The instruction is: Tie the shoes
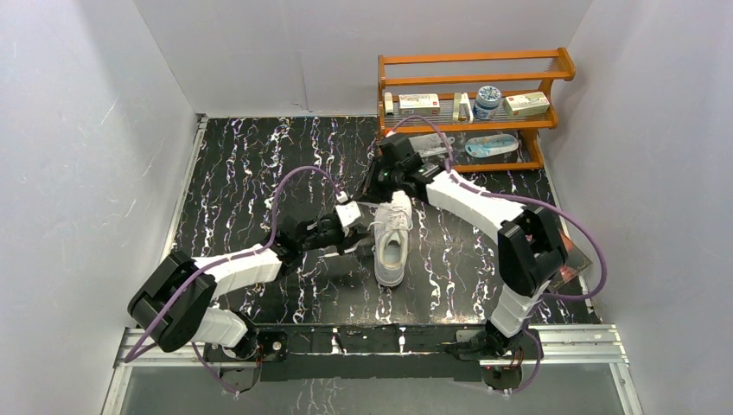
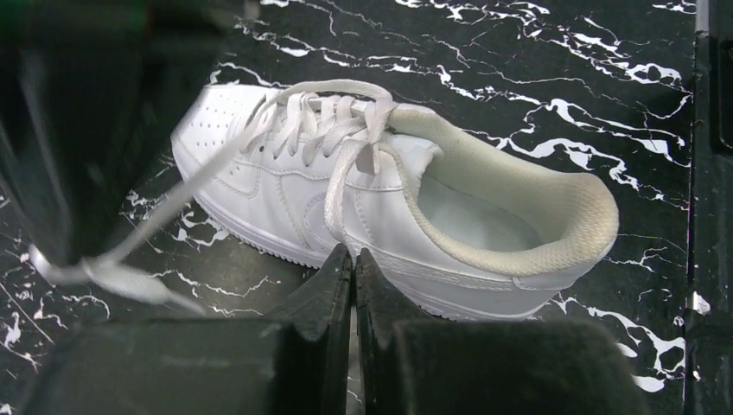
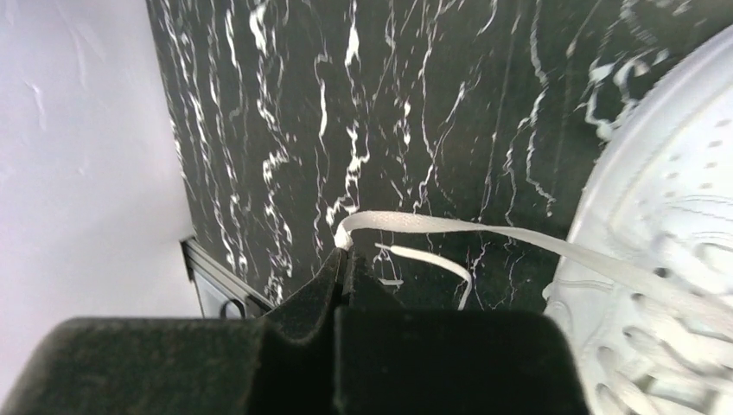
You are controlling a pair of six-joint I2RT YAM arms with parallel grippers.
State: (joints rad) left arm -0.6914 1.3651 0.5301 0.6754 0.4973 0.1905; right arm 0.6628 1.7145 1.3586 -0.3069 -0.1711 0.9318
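Sneaker [image 2: 285, 194], white, laces [image 2: 315, 121] untied. The left claw [image 2: 354, 255] at 9 o'clock and the right claw [image 3: 344, 259] at 11 o'clock are each closed on a lace. Crossing the strands likely comes next.

The sneaker [image 1: 391, 242] lies mid-table [image 1: 259, 164], the rack [image 1: 475, 79] behind to its right.

Plain white walls [image 1: 259, 52] enclose a black, white-veined marble desk [image 1: 251, 164]; at upper right stands an orange wooden shelf [image 1: 475, 65] bearing small boxes [image 1: 417, 104] and a jar [image 1: 487, 97], evenly lit
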